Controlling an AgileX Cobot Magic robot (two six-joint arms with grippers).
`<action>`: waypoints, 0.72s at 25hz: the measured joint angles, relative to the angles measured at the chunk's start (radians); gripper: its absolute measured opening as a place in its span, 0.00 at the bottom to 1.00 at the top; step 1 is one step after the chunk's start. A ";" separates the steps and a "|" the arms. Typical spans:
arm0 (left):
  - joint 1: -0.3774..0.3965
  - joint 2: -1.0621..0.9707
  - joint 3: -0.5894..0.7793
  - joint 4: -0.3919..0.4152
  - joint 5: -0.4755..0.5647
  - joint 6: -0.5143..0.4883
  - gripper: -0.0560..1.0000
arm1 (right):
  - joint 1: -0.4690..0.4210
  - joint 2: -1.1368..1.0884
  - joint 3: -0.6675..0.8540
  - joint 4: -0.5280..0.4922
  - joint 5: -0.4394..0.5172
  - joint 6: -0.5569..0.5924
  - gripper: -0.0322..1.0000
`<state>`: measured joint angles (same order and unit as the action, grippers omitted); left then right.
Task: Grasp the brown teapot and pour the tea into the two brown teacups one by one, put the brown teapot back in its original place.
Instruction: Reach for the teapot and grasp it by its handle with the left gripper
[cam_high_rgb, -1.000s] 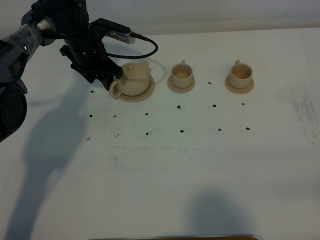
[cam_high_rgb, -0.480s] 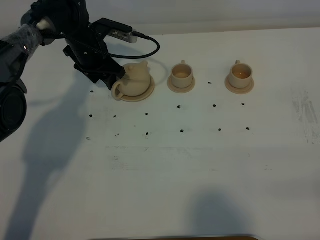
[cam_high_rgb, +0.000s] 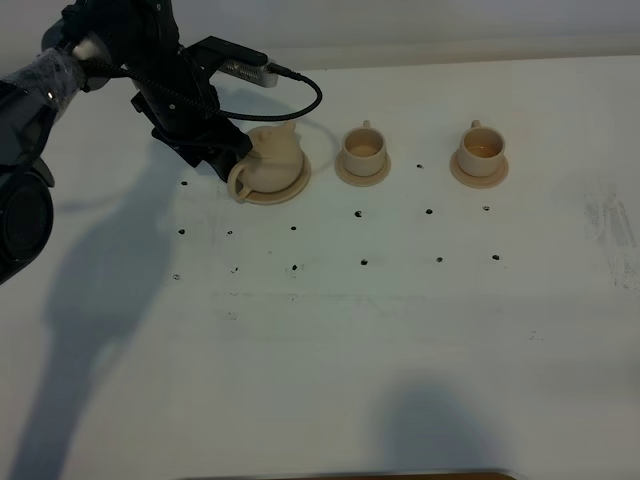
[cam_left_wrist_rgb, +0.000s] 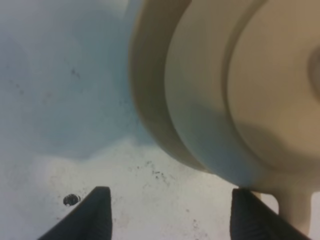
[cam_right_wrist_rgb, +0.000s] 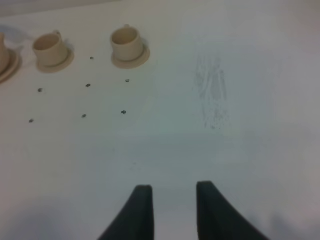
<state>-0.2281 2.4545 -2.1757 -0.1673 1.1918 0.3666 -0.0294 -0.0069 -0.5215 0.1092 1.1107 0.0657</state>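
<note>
The brown teapot (cam_high_rgb: 275, 158) stands on its wide saucer, the original place (cam_high_rgb: 298, 183), at the back left of the table, handle (cam_high_rgb: 238, 182) toward the front left. My left gripper (cam_high_rgb: 226, 158) is right beside the handle. In the left wrist view the left gripper (cam_left_wrist_rgb: 172, 220) is open, with the teapot (cam_left_wrist_rgb: 240, 100) close ahead and the handle (cam_left_wrist_rgb: 296, 215) by one fingertip (cam_left_wrist_rgb: 250, 217). The two brown teacups (cam_high_rgb: 363, 148) (cam_high_rgb: 482, 148) sit on their saucers to the right. My right gripper (cam_right_wrist_rgb: 175, 210) is open and empty over bare table; the cups (cam_right_wrist_rgb: 50, 48) (cam_right_wrist_rgb: 127, 44) lie far ahead.
The left arm's black cable (cam_high_rgb: 300, 95) loops behind the teapot. Small dark marks (cam_high_rgb: 360, 214) dot the white table (cam_high_rgb: 400, 330) in front of the cups. A scuffed patch (cam_high_rgb: 610, 220) lies at the right.
My left gripper has edged slightly to the right, and the teapot has shifted a little right with it. The cups have not moved.
</note>
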 joint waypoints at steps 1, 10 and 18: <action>0.000 0.000 0.000 0.002 0.000 0.000 0.52 | 0.000 0.000 0.000 0.000 0.000 0.000 0.25; 0.001 -0.051 0.001 0.009 0.000 0.002 0.52 | 0.000 0.000 0.000 0.000 0.000 0.000 0.25; -0.022 -0.186 0.001 -0.056 0.001 -0.001 0.52 | 0.000 0.000 0.000 0.000 -0.001 0.000 0.25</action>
<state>-0.2506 2.2684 -2.1748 -0.2235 1.1930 0.3656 -0.0294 -0.0069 -0.5212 0.1092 1.1098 0.0657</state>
